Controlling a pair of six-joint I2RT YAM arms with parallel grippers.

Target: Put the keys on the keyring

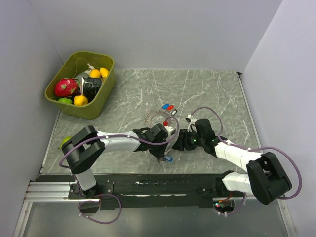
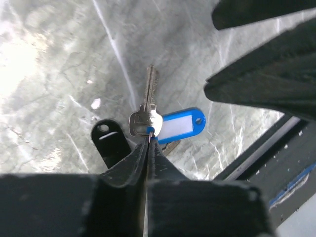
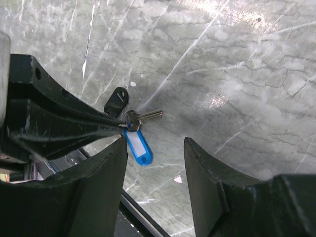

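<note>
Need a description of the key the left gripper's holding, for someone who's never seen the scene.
On the marble table, near its front edge, the left gripper is shut on a silver key. Unlike the loose keys by the toothed keyring, it carries a blue white-windowed tag and lies beside a black tag.

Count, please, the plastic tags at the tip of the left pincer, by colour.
Blue tag: 1
Black tag: 1
Total: 2, both bunched with silver keys at the shut left pincer.
</note>
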